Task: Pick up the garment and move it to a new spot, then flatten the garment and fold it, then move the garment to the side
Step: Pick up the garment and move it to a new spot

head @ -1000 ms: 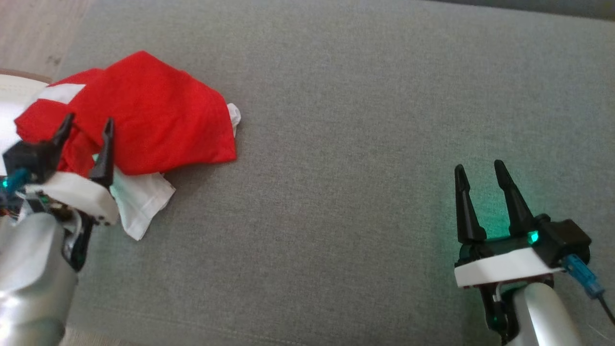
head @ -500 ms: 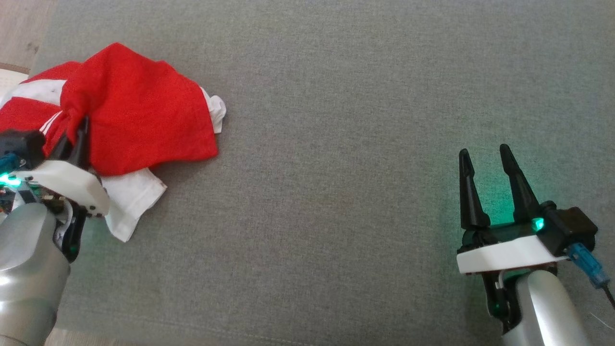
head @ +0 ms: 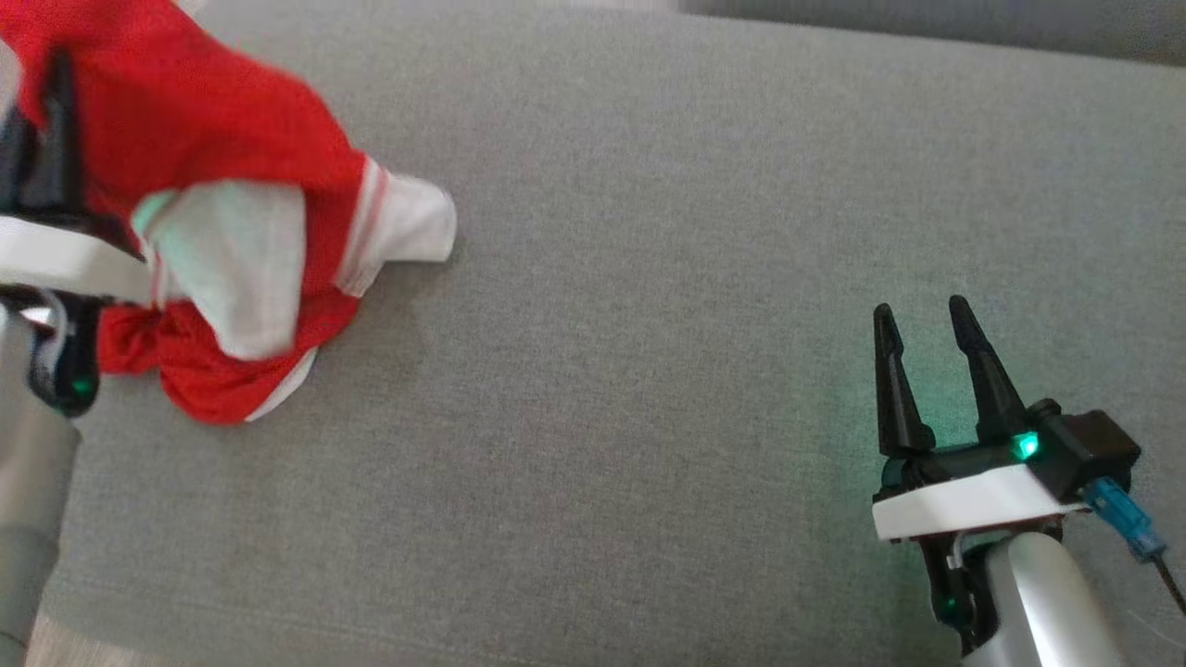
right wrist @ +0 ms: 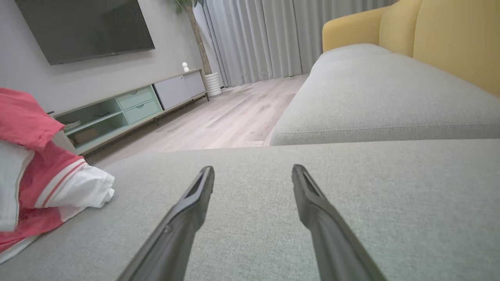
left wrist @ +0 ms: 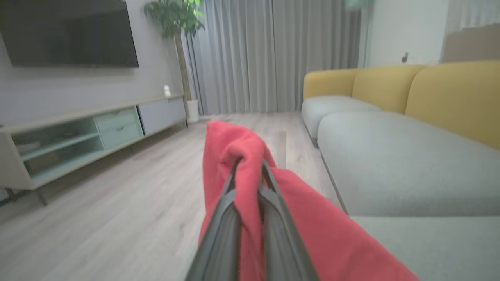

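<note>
The garment [head: 222, 157] is red with white sleeves and stripes. It hangs bunched at the far left of the head view, its lower folds resting on the grey cushion [head: 649, 371]. My left gripper [head: 56, 83] is raised and shut on a fold of the red cloth; the left wrist view shows the garment [left wrist: 250, 195] pinched between the two fingers [left wrist: 273, 218] of my left gripper [left wrist: 250, 166]. My right gripper [head: 922, 320] hovers open over the cushion at the lower right, with nothing between its fingers. In the right wrist view the garment [right wrist: 43, 168] lies far to the left of my right gripper [right wrist: 252, 171].
The grey sofa seat [right wrist: 351, 187] stretches wide between the two arms. Yellow backrests [left wrist: 449, 93] stand behind it. Wooden floor [left wrist: 109, 203], a low TV cabinet [left wrist: 86, 132], a potted plant [left wrist: 175, 23] and grey curtains [left wrist: 254, 54] lie beyond the sofa's edge.
My left gripper closed on the red cloth and rose with it, lifting the garment so it now hangs bunched. The head camera has shifted. The right gripper stays open in place.
</note>
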